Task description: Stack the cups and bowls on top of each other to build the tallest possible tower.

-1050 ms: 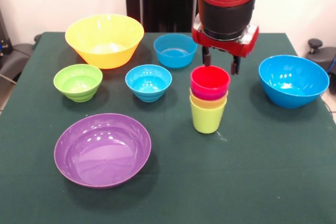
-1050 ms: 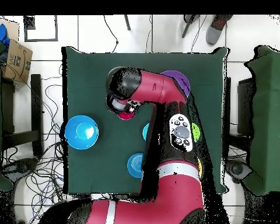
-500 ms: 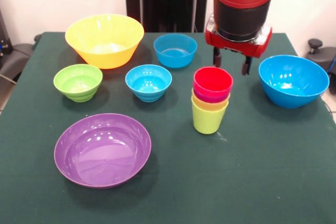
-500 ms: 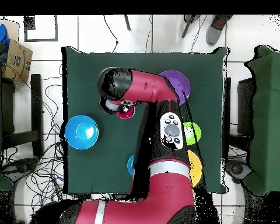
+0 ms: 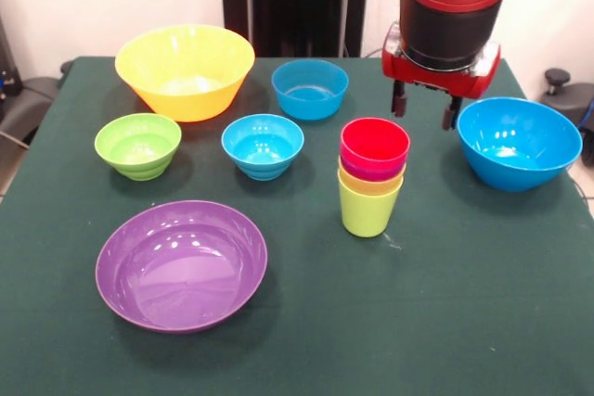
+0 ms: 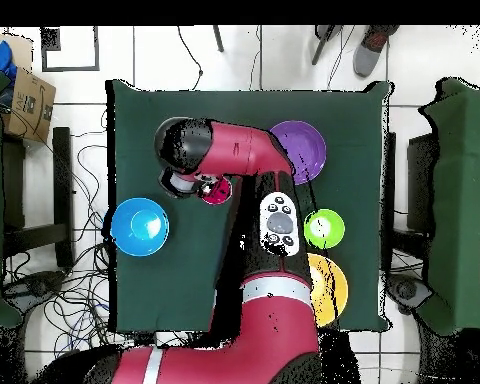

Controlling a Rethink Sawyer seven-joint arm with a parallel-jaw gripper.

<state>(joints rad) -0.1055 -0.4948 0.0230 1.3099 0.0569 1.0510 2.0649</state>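
In the overhead view the arm (image 6: 246,160) hides both small blue bowls (image 5: 263,144) and most of the tower (image 5: 371,175); we see the gripper (image 5: 425,109) with fingers apart, empty, at the tower's 9 o'clock.

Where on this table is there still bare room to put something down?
The widest bare cloth runs along the near edge, right of the purple bowl and in front of the tower and large blue bowl. The far left is crowded: yellow-orange bowl, green bowl and two small blue bowls sit close.

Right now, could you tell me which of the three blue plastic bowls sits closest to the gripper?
The large blue bowl, just beside the open gripper; both small blue bowls lie farther off.
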